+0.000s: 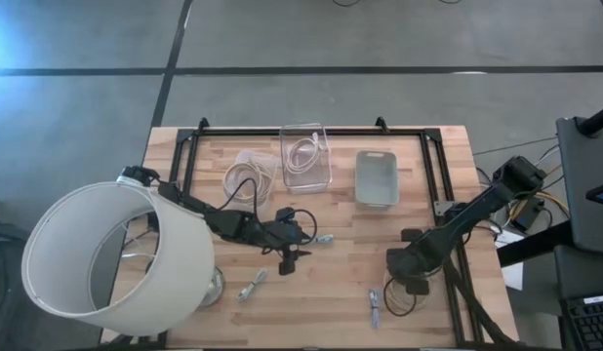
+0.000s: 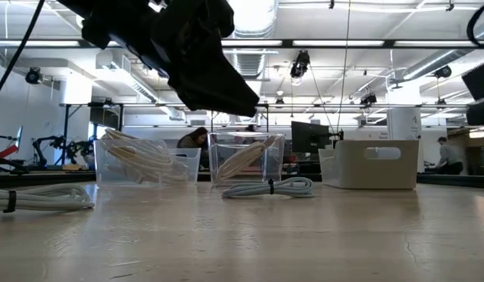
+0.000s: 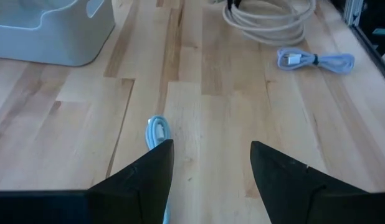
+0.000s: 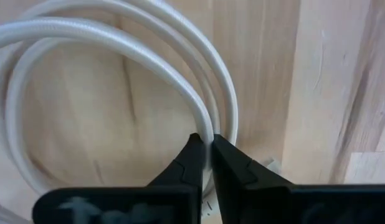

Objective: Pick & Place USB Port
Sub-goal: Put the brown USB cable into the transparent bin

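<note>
Left gripper (image 3: pixel 211 168) half open above a small blue cable (image 3: pixel 156 132); right gripper (image 4: pixel 205 155) pinched tight on a white cable coil (image 4: pixel 118 37)

I count two arms, one lamp (image 1: pixel 106 255), two clear bins (image 1: pixel 305 156), one grey bin (image 1: pixel 377 177) and four loose cable bundles

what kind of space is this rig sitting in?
Looks like a robotics lab or open workshop: a butcher-block table on a concrete floor, exposed ceiling ducting, monitors and other benches behind, and a person seated in the background.
</note>
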`<state>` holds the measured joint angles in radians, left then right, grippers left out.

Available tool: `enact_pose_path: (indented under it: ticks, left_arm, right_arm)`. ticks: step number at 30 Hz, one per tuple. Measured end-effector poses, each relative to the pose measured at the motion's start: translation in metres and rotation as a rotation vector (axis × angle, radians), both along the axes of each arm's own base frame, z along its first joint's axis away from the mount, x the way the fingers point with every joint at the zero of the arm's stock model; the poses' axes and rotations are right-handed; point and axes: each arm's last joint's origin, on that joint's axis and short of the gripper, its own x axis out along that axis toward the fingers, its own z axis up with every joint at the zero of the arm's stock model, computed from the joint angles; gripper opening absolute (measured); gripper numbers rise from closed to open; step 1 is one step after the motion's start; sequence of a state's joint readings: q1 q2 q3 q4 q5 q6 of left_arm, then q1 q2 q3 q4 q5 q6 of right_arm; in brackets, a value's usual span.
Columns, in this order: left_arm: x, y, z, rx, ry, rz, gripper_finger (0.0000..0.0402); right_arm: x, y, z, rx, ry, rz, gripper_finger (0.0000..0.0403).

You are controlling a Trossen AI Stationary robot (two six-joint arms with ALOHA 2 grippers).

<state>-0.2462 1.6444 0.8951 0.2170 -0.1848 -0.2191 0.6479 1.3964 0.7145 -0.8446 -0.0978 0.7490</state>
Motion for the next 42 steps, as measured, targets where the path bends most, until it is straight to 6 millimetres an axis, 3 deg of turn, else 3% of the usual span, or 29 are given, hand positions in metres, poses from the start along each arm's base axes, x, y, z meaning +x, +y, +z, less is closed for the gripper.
enact_pose_path:
  ticks: [5, 15, 22, 29, 42]
  left_arm:
    - [0.003, -0.001, 0.005, -0.048, -0.059, 0.019, 0.0216]
    - [0.006, 0.0, 0.012, -0.076, -0.137, 0.024, 0.0216]
    - [0.01, -0.001, 0.022, -0.151, -0.24, 0.042, 0.0216]
    - [0.013, -0.001, 0.038, -0.198, -0.392, 0.041, 0.0216]
    - [0.02, 0.008, 0.051, -0.323, -0.445, 0.182, 0.0216]
  right_arm:
    - [0.005, -0.001, 0.021, -0.041, -0.153, 0.007, 0.0015]
    - [0.019, -0.012, 0.067, -0.445, -0.609, 0.01, 0.0014]
    - [0.03, -0.02, 0.088, -0.636, -0.758, -0.065, 0.0014]
    - [0.052, -0.022, 0.086, -0.72, -0.802, -0.009, 0.0013]
    - [0.081, -0.023, 0.067, -0.821, -0.763, 0.101, 0.0013]
